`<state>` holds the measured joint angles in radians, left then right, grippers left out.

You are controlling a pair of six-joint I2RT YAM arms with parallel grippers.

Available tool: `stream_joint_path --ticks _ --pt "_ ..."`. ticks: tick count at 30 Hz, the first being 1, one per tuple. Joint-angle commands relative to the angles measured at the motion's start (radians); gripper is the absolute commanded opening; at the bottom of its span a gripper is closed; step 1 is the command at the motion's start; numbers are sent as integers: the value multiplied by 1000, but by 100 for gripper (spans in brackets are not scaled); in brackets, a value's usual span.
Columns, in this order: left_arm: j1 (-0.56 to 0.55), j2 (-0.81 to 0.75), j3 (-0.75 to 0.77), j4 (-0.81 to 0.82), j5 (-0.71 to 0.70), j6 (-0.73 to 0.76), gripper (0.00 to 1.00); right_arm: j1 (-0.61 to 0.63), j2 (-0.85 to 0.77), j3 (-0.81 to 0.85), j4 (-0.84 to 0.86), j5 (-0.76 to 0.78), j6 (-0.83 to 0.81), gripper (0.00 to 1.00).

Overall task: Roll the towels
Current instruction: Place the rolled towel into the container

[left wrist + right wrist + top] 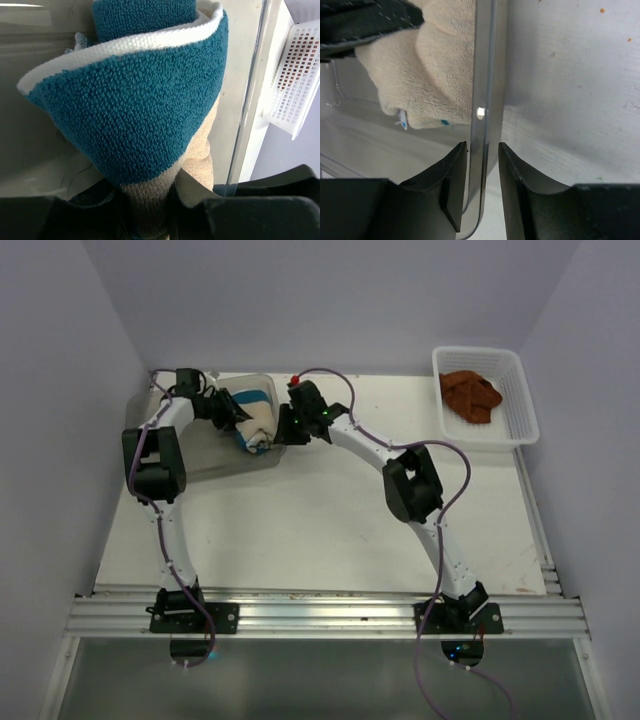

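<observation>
Cream-and-blue towel (255,422), rolled, lies at my left gripper's fingers inside the clear bin (205,462) at upper left. My right gripper (482,172) straddles the bin wall narrowly, grip uncertain. Rust-brown towel (470,397) lies in the white basket (527,430), upper right.
</observation>
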<state>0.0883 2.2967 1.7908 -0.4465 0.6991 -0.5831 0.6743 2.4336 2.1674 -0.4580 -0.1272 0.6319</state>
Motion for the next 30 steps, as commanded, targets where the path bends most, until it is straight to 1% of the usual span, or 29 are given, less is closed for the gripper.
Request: stream_joint_path --ticks 1,3,4,6,9,15,17,19,20,21,24,30 --pt "-7 14 56 -20 -6 15 30 11 -60 -41 19 -12 -17 36" --pt "-5 15 61 -47 -19 26 41 11 -80 -49 19 -6 -20 37" --pt "-5 12 59 -52 -24 29 50 11 -85 -53 18 0 -21 38" --pt "-5 12 59 -72 -30 38 55 11 -103 -67 19 4 -21 38" --pt "-5 15 59 -96 -44 55 59 11 -122 -84 24 12 -20 39" --pt "-2 7 61 -132 -66 74 63 11 -153 -101 30 21 -24 40" --pt "1 1 62 -136 -78 77 65 11 -165 -101 25 23 -32 42" --pt "2 -3 77 -155 -111 86 74 11 -171 -103 24 28 -40 44" --pt "2 -3 82 -170 -116 97 76 11 -179 -106 25 29 -43 44" --pt "2 -5 90 -173 -122 100 86 11 -183 -110 28 29 -43 44" --pt "2 -11 99 -190 -144 111 99 11 -199 -129 38 34 -44 45" --pt "5 -40 108 -233 -216 135 100 11 -217 -144 39 41 -49 46"
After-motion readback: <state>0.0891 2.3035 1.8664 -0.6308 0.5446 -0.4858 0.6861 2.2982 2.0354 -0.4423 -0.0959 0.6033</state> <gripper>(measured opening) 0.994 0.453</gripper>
